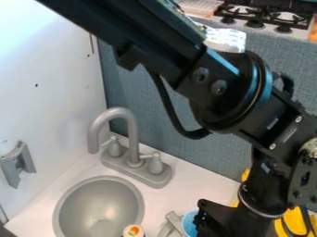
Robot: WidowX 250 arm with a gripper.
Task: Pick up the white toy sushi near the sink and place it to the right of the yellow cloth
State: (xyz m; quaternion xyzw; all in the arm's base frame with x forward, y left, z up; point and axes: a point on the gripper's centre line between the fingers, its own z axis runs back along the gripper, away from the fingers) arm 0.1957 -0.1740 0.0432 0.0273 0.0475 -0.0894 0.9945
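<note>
"At the lower right, by the bottom edge, I've got my gripper [213, 222] over the counter [198, 183]. Arm comes in from the upper left."

"Open or closed?"

"Can't tell, its tip is out of my sight. Can't tell if it holds anything either."

"Nearest thing?"

"Light blue round thing [189, 224], right beside the gripper in my view, partly hidden by it. Contact unclear. Grey angular piece [175, 222] next to that, on the sink side."

"Rest of the counter?"

"Grey sink basin [99, 201], lower left. White round-topped item [133, 230] with an orange and green mark, at the basin's lower right in view. Grey faucet [132, 134] behind the basin, a knob either side of its spout."

"Edges?"

"Grey bracket [17, 164] on the white panel [49, 60], left. Blue-grey partition [210, 159] behind the counter, stove [260, 21] beyond it. Something yellow [296, 222] behind the arm, lower right. Logged."
</note>
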